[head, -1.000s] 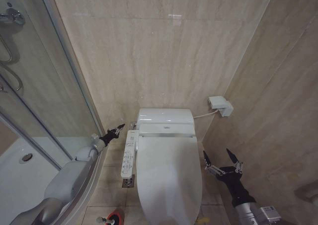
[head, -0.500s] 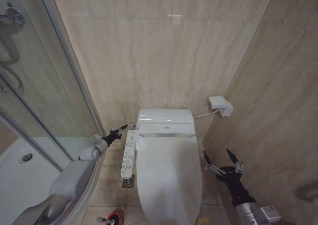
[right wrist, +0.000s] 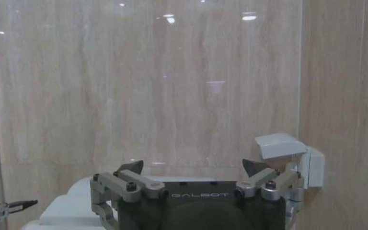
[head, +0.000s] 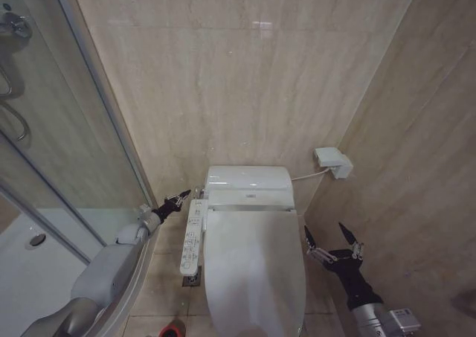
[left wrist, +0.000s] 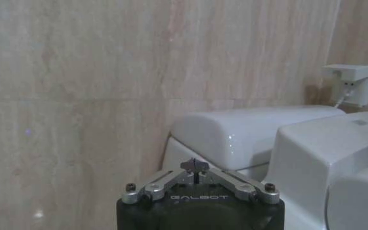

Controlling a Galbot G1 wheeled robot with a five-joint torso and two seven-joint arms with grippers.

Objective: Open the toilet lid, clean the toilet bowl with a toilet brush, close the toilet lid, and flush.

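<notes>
Nearing the side control strip (head: 191, 236) since before, clenched left hand (head: 181, 196); right hand (head: 332, 241) spread

— Where does the head view look from?

— From high above, down on the closed toilet lid (head: 254, 270) and out to the tiled back wall (head: 245, 76).

— And the left wrist view?

— Low and close beside the toilet's rear unit (left wrist: 248, 132), facing that wall, over the left gripper (left wrist: 195, 165).

— The right wrist view?

— Low too, over the right gripper (right wrist: 193, 167), facing the same wall.

— Anything shared?

— All three catch the wall socket box (head: 332, 161) (left wrist: 350, 81) (right wrist: 289, 153).
</notes>
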